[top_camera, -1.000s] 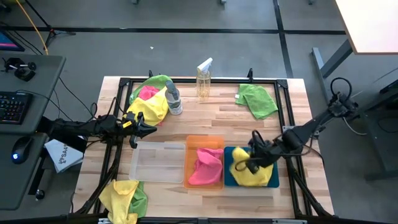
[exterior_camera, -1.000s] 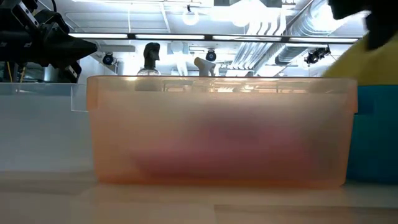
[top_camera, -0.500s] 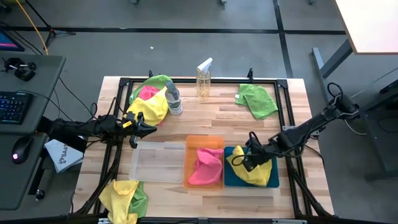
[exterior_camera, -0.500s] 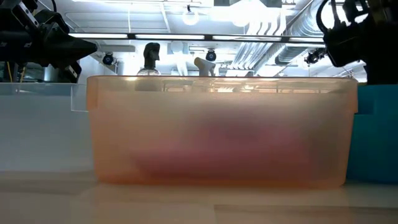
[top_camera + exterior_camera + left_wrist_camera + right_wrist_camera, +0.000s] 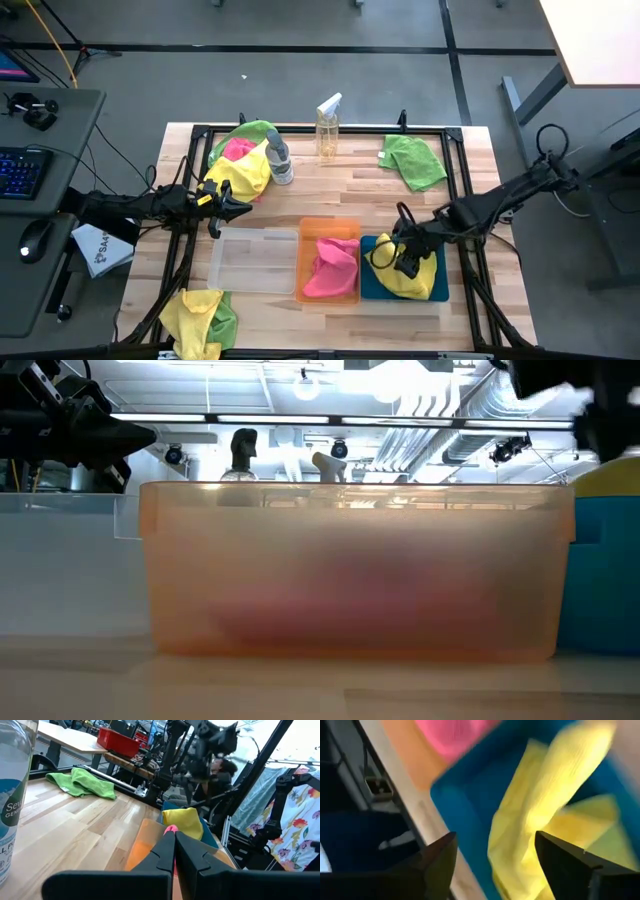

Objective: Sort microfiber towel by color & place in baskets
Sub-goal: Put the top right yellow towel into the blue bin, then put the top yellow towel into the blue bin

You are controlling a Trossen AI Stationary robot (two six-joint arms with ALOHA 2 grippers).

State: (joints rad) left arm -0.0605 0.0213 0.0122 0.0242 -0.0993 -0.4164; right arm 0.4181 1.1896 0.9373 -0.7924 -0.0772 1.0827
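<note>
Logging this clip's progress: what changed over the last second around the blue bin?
The right tool, open, has let go of the yellow towel, which now lies in the blue bin rather than hanging from it. The left tool, shut, the pink towel and the green towel stayed put.

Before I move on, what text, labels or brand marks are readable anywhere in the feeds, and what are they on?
"Sev" over "GENE", both cut off at the picture's edge: on the clear bottle's label, left wrist view.
"LL PU", below on that label; the finer print under it is too small to read.
"SA", partial: on the white sheet beside the table's left edge, high view.
Spray bottle: no readable label.
</note>
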